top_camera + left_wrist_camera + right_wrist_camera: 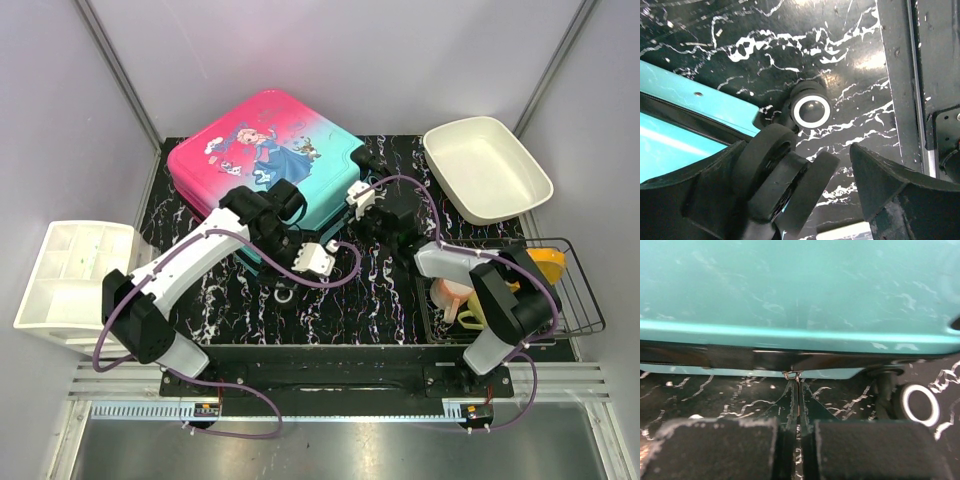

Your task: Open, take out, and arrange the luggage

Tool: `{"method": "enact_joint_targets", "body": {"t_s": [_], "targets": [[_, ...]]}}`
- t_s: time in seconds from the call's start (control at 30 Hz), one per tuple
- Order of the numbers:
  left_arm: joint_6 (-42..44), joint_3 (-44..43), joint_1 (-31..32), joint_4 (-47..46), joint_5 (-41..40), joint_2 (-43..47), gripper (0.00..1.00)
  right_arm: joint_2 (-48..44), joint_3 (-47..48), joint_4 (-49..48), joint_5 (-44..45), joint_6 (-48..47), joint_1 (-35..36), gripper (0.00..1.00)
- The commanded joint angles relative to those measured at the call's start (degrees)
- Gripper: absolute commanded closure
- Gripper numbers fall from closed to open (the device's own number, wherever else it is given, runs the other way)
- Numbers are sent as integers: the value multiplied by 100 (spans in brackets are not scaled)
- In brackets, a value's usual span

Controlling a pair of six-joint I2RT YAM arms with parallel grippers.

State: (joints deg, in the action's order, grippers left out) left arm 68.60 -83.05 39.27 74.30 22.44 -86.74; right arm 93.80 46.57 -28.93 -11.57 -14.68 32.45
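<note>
Zero unpacked yet, mate: luggage (262, 158) closed; your right gripper (796, 399) pinched tight on zipper pull (792, 375), left gripper (796, 170) gaping around wheel (771, 167), gripping nothing.

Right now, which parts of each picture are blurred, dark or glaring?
Top external view: sharp, evenly lit, pink-to-teal hard-shell suitcase clear. Left wrist view: open left gripper dark and soft; glare patch on the black marbled mat. Right wrist view: right gripper, shut on the metal zipper pull, blurred; pale sheen on the suitcase.

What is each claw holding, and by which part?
The right claw is shut on the zipper pull of the luggage. The left claw is open and holds nothing.
</note>
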Motion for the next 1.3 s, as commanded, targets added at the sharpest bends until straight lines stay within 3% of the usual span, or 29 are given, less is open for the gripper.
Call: {"method": "enact_joint_targets", "body": {"t_s": [0.0, 0.3, 0.77, 1.03, 1.13, 1.17, 1.27], "targets": [[242, 175, -191, -12, -178, 157, 14, -213, 168, -359, 622, -527, -677, 100], [505, 236, -692, 225, -205, 192, 16, 209, 686, -455, 209, -843, -1688, 100], [883, 87, -1088, 515, -292, -71, 16, 1430, 1486, -1651, -1338, -616, -2743, 100], [1156, -71, -1228, 796, -284, -308, 16, 2054, 2374, -1423, -1813, -98, -2840, 100], [1156, -194, -1228, 822, -275, -405, 15, 2107, 2743, -968, -2225, 263, -2840, 100], [1156, -221, -1228, 849, -257, -449, 14, 2090, 2944, -426, -2435, 324, -2875, 100], [1243, -300, -1263, 946, -196, -475, 12, 1915, 2964, 174, -3656, 474, -3016, 79]]}}
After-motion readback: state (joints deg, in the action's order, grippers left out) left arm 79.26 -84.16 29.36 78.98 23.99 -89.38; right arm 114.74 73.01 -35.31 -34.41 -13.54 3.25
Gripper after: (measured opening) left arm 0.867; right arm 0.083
